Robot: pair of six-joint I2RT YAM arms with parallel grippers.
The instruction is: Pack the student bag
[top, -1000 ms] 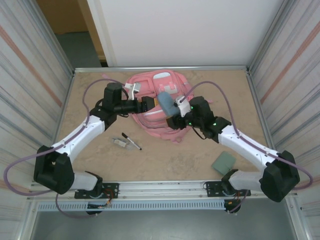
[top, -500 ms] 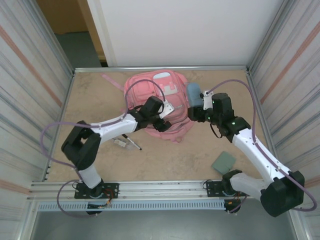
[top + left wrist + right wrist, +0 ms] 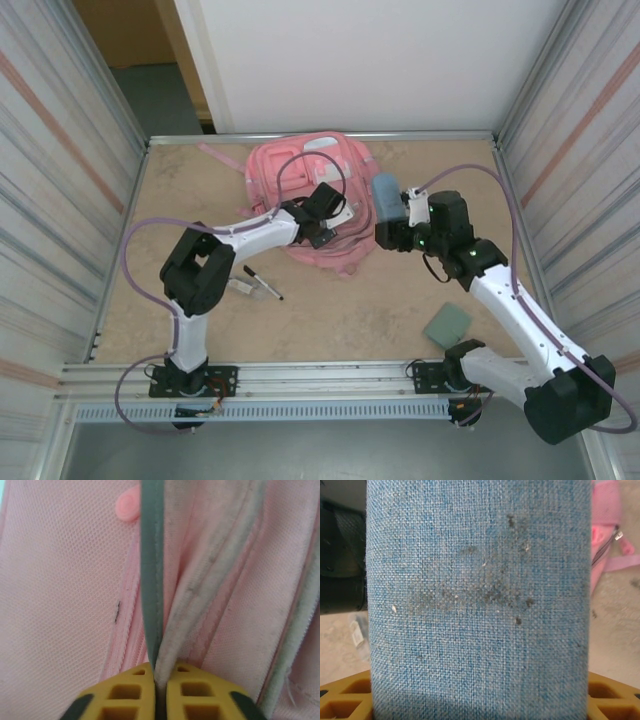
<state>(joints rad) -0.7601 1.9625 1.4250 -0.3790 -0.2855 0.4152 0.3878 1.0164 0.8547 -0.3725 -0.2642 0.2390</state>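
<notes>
Bag (image 3: 272,176) lies at the far middle of the table (image 3: 330,320). Our left gripper (image 3: 160,681) is pinched tight on its grey trim (image 3: 152,580), jaws nearly meeting. Our right gripper (image 3: 394,234) clasps the blue case (image 3: 480,600), which we see just right of the bag.

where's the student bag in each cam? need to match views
Top external: student bag at the table's far centre.
Left wrist: student bag close up, pink mesh and trim; left gripper shut on the trim.
Right wrist: student bag a pink strip upper right, behind the pencil case.
Shared landmark: pencil case, just right of the bag from above.
</notes>
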